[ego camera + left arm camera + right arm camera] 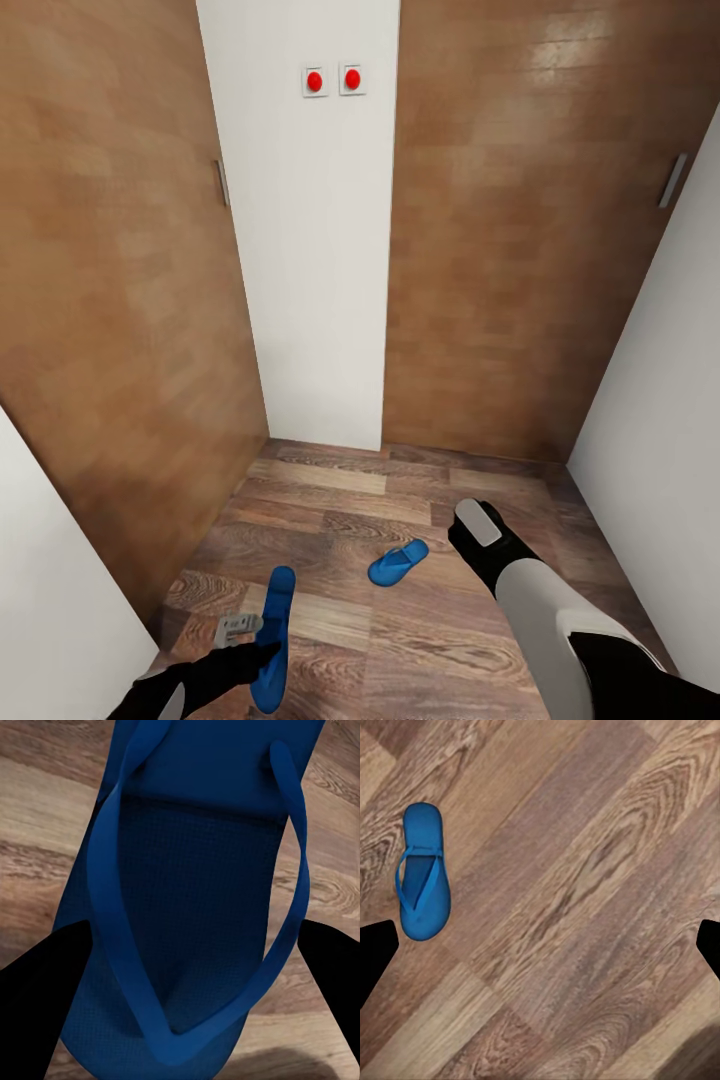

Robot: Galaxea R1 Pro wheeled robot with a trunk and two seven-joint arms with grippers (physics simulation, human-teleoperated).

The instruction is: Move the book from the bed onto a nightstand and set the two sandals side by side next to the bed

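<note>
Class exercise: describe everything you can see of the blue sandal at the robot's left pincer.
The sandal is a bright blue flip-flop with a thong strap and a finely textured footbed. It lies strap-up over the wood-plank floor, with the left pincer open around it, a dark finger at either side. Whether it is lifted cannot be told.

Floor [420, 640] is wood plank with strong swirly grain, kinda satin, patchy light and dark boards. Both big doors [110, 300] look like warm brown wood veneer, smooth with a soft sheen, and the handles [221, 183] look like brushed grey metal. The blue sandals [187, 907] look like matt foam or rubber; the near one has a finely textured footbed and smooth straps. White walls [310, 250] are plain matt.
</note>
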